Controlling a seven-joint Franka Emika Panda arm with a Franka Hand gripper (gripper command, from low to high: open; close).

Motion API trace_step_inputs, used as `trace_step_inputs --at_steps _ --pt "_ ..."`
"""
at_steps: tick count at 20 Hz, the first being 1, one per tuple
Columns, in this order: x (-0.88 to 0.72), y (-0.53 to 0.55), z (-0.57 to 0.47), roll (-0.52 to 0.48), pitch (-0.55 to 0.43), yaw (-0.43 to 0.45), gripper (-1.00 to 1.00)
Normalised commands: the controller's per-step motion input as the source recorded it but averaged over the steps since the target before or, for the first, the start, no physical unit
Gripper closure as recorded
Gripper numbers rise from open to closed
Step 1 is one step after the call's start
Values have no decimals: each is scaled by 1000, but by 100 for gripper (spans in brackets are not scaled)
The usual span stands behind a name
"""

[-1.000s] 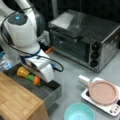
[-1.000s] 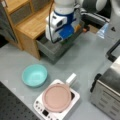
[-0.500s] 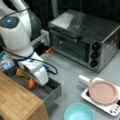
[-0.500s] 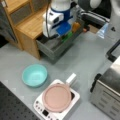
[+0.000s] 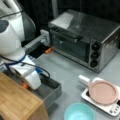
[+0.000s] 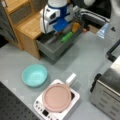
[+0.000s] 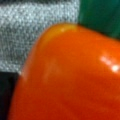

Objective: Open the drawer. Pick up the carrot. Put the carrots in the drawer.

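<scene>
The dark grey drawer [image 5: 53,93] stands pulled out from under the wooden top, seen in both front views [image 6: 53,51]. My gripper [image 5: 26,84] reaches down inside it at the end near the cabinet, shut on the small orange carrot [image 5: 24,85], which peeks out below the white hand. The carrot [image 7: 67,75] fills the wrist view, with grey drawer floor and a green shape behind it. In a front view from the opposite side, the hand's white and blue body hides the fingertips and the carrot.
A green vegetable [image 6: 67,37] and a yellow one [image 6: 75,26] lie in the drawer. A small orange piece [image 5: 49,50] sits by the silver toaster oven [image 5: 85,40]. A teal bowl [image 6: 34,75] and a pink pan on a white cooker [image 6: 57,98] stand in front.
The gripper has gone towards the cabinet, deeper into the open drawer, with the carrot still at its tip. Nothing else has moved.
</scene>
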Motion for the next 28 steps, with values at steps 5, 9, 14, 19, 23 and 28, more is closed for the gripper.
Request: trace_step_inputs --at_steps 5,9,14,19,23,28 --pt "67 -23 -18 146 -74 27 100" --pt "47 -15 7 135 -67 17 100" --pt "20 20 48 104 -79 11 -100" --pt "-36 99 38 99 -66 -7 -100" --pt "-66 127 -35 104 -46 -27 -100" --pt "-100 166 -33 99 -44 -46 -100"
